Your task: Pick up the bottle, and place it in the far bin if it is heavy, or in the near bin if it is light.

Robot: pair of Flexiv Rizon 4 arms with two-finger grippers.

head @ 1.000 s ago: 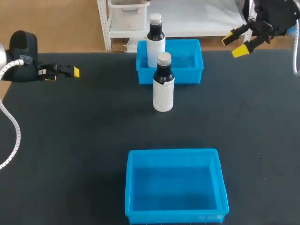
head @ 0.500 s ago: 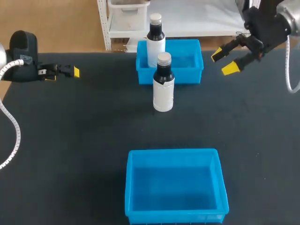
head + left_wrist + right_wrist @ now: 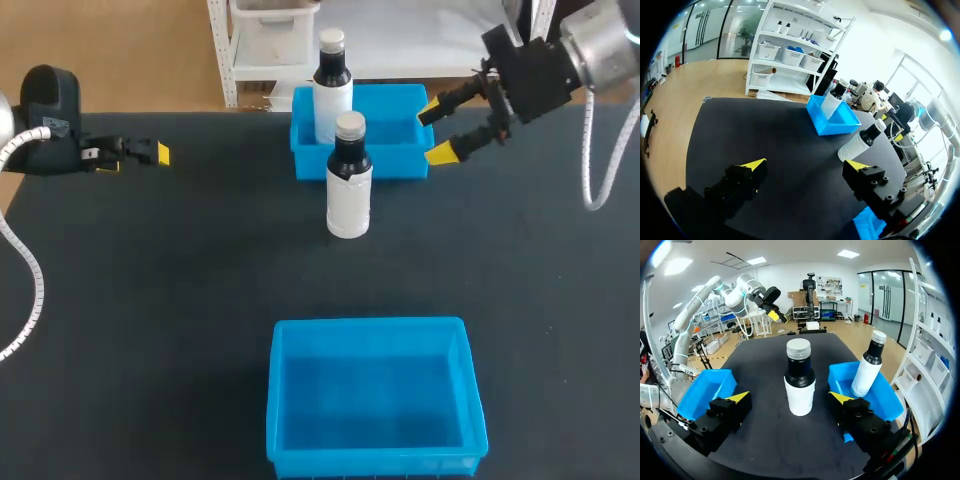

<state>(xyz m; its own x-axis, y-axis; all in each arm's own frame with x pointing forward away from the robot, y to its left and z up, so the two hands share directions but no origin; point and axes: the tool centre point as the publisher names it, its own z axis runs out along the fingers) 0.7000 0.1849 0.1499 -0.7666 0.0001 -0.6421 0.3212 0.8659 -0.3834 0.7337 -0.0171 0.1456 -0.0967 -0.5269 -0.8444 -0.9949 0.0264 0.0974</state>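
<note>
- While the right gripper (image 3: 434, 130) hangs with its fingers spread wide and nothing between them, the bottle (image 3: 349, 185) stands dead ahead of it in the right wrist view, lined up with the gap and apart from both yellow tips.
- Bottle: upright on the table (image 3: 150, 300), long axis vertical, silver cap up. Gripper sits off to the bottle's right and a bit behind it.
- One finger lies either side of the approach line, and the gap looks wider than the bottle body. My read: a straight run-in should straddle it.
- Far bin (image 3: 385, 160) is just behind the bottle, with a second bottle (image 3: 332, 90) standing inside. The right gripper's tips are close to that bin's right wall, so watch clearance.
- Near bin (image 3: 370, 325) is well in front of the bottle.
- Left gripper (image 3: 150, 153), likewise spread with nothing in it, is well off to the bottle's left. Right arm is clearly nearer.
- Bottle not yet lifted, so its weight and the bin choice are undecided.
</note>
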